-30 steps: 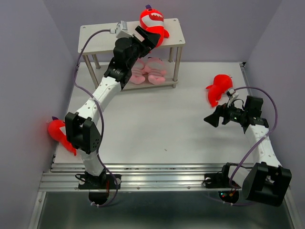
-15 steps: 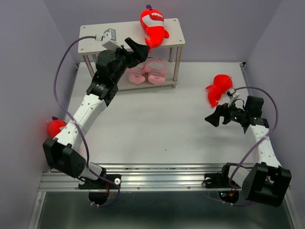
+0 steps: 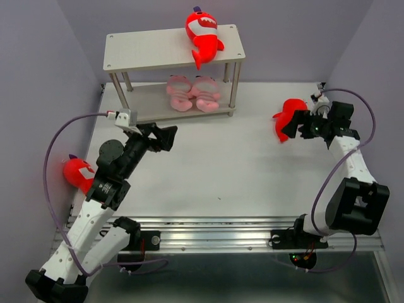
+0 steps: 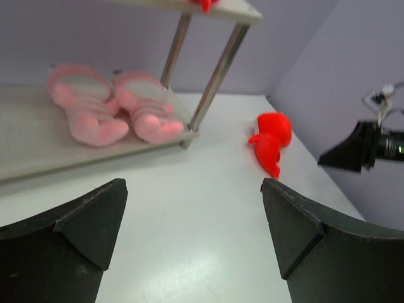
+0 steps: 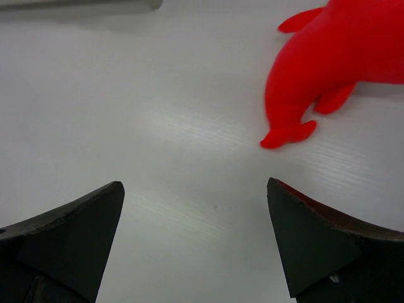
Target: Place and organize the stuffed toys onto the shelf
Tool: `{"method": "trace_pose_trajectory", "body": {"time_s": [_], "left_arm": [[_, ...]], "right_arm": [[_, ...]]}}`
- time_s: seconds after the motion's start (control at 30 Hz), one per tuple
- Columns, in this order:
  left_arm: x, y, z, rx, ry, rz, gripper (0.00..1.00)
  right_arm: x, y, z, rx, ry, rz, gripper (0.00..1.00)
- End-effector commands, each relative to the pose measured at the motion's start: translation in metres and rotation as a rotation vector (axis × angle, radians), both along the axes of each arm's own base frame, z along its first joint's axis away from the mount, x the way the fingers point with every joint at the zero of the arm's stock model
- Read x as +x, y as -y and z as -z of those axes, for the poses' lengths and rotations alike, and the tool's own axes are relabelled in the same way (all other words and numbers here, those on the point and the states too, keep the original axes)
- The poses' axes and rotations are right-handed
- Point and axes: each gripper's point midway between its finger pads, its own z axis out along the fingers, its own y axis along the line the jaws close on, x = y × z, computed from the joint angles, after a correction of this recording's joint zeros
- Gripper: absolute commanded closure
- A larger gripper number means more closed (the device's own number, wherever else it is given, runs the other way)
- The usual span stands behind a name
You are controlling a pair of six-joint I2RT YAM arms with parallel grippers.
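One red shark (image 3: 290,108) was found on the table (image 3: 221,164), off the shelf (image 3: 145,50), just ahead of the right gripper (image 5: 194,184), tail end nearest and a bit to one side, with that gripper and the left gripper (image 3: 164,134), much farther away, both spread wide and empty.

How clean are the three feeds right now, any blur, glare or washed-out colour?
Top external: sharp, evenly lit, red tint on the wall beside the left shark. Left wrist: pink toys soft, out of focus. Right wrist: right shark oversaturated, detail lost; mild sheen on the table.
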Motion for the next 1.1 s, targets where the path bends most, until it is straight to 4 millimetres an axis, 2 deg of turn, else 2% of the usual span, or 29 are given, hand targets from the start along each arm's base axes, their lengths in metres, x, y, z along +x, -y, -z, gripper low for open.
{"method": "trace_pose_trajectory", "body": {"time_s": [0.0,0.03,0.07,0.1,0.13,0.17,0.2,0.4,0.47,0.5,0.6,0.63,0.7,0.73,0.8,0.93,0.97,1.0,1.07], "left_arm": [[-0.024,0.013,0.052,-0.012,-0.086,0.119,0.01],[-0.029,0.015,0.071,-0.023,-0.125,0.135,0.01],[-0.035,0.015,0.072,-0.066,-0.135,0.143,0.01],[-0.038,0.015,0.078,-0.077,-0.147,0.149,0.01],[-0.043,0.017,0.092,-0.080,-0.179,0.165,0.01],[-0.048,0.017,0.093,-0.104,-0.187,0.171,0.01],[-0.050,0.017,0.104,-0.108,-0.214,0.174,0.01],[-0.064,0.015,0.128,-0.174,-0.267,0.179,0.01],[-0.067,0.016,0.130,-0.210,-0.277,0.182,0.01],[-0.068,0.016,0.136,-0.221,-0.286,0.184,0.01],[-0.069,0.019,0.135,-0.277,-0.285,0.202,0.01],[-0.069,0.021,0.140,-0.287,-0.297,0.206,0.01],[-0.070,0.026,0.138,-0.316,-0.297,0.240,0.01],[-0.071,0.031,0.145,-0.321,-0.328,0.260,0.01],[-0.072,0.037,0.149,-0.328,-0.349,0.294,0.01],[-0.078,0.054,0.157,-0.340,-0.398,0.400,0.01],[-0.077,0.059,0.165,-0.342,-0.433,0.413,0.01],[-0.078,0.064,0.159,-0.354,-0.412,0.443,0.01],[-0.085,0.078,0.166,-0.369,-0.459,0.490,0.01]], "right_arm": [[0.063,0.056,-0.041,-0.062,0.095,0.322,0.00],[0.075,0.066,-0.045,-0.076,0.116,0.370,0.00],[0.092,0.085,-0.045,-0.091,0.103,0.478,0.00],[0.102,0.090,-0.046,-0.102,0.102,0.511,0.00],[0.109,0.100,-0.041,-0.137,0.077,0.581,0.00],[0.126,0.111,-0.039,-0.152,0.065,0.617,0.00],[0.132,0.111,-0.033,-0.166,0.041,0.626,0.00],[0.178,0.131,-0.011,-0.222,0.049,0.675,0.00],[0.187,0.133,-0.003,-0.230,0.042,0.665,0.03],[0.194,0.134,0.008,-0.227,0.025,0.661,0.06],[0.201,0.127,0.026,-0.195,-0.005,0.624,0.13],[0.203,0.124,0.033,-0.184,-0.019,0.612,0.16],[0.203,0.117,0.050,-0.155,-0.055,0.583,0.24],[0.202,0.112,0.058,-0.138,-0.069,0.564,0.28],[0.199,0.108,0.064,-0.128,-0.078,0.545,0.36],[0.191,0.096,0.056,-0.115,-0.032,0.479,0.72],[0.187,0.095,0.051,-0.101,-0.019,0.461,0.90],[0.180,0.090,0.043,-0.092,0.006,0.446,0.98],[0.172,0.086,0.030,-0.068,0.036,0.416,0.99]]}}
